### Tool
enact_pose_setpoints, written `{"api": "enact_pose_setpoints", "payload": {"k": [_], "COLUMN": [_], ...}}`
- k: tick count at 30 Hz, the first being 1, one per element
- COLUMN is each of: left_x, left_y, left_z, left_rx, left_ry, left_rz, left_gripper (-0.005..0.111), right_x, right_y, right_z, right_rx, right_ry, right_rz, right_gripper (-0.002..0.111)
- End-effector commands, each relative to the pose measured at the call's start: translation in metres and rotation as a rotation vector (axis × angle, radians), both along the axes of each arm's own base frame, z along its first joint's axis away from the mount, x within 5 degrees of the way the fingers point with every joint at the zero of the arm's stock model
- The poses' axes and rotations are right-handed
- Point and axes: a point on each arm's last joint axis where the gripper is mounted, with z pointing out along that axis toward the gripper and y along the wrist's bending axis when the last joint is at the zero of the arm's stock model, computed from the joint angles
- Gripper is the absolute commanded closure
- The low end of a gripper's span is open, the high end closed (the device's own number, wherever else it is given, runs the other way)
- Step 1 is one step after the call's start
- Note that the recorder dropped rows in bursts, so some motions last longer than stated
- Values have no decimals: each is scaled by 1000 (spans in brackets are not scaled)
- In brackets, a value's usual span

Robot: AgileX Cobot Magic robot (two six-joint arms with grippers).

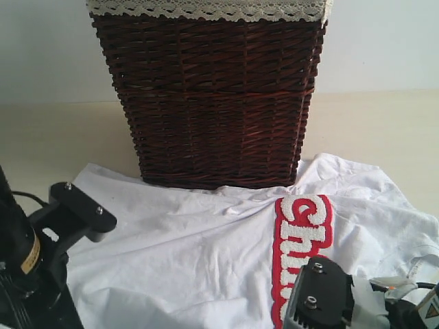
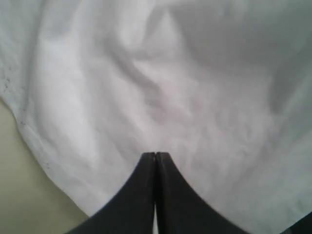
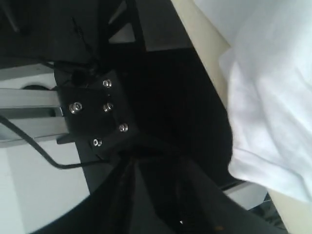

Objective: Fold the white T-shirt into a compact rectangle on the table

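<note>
The white T-shirt (image 1: 192,253) lies spread and wrinkled on the table (image 1: 384,123) in front of the basket. Its red chest band with fluffy white letters (image 1: 302,247) runs toward the front right. In the left wrist view my left gripper (image 2: 155,155) is shut, tips together over the shirt's white cloth (image 2: 185,87), with nothing seen between the fingers. In the right wrist view my right gripper (image 3: 156,163) is dark against a dark background, and I cannot make out how its jaws stand. An edge of the shirt (image 3: 273,97) hangs past the table's edge (image 3: 204,53) there.
A tall dark brown wicker basket (image 1: 212,103) with a cream lace liner (image 1: 206,9) stands behind the shirt. The left arm's body (image 1: 72,209) is at the lower left, the right arm's (image 1: 322,291) at the lower right over the shirt. Black frame parts (image 3: 97,117) lie beyond the table.
</note>
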Motion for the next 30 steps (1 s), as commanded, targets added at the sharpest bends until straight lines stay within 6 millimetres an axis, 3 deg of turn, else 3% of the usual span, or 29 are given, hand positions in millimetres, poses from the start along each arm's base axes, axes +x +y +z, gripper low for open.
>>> {"api": "enact_pose_setpoints", "payload": {"k": [1, 5, 10, 16, 23, 28, 30], "left_x": [-4, -11, -14, -16, -16, -16, -16], "left_y": [-3, -3, -3, -2, -2, -2, -2], "left_z": [21, 30, 35, 39, 40, 40, 40], "left_rx": [-115, -183, -219, -236, -238, -238, -238], "left_ry": [-49, -40, -35, -49, -51, -51, -51], "left_rz": [-34, -63, -78, -79, -81, -81, -81], "left_gripper": [107, 107, 107, 107, 107, 107, 107], "right_x": [6, 8, -6, -2, 11, 16, 16], "right_y": [3, 4, 18, 27, 22, 14, 13], "right_z": [-22, -51, -71, -79, -82, -83, -83], "right_rx": [-110, -371, -441, -431, -478, -570, -578], "right_ry": [-54, -18, 52, -20, -146, -184, -193], "right_rz": [-83, -203, -177, -264, -359, -460, -459], "right_gripper": [69, 69, 69, 76, 77, 63, 62]}}
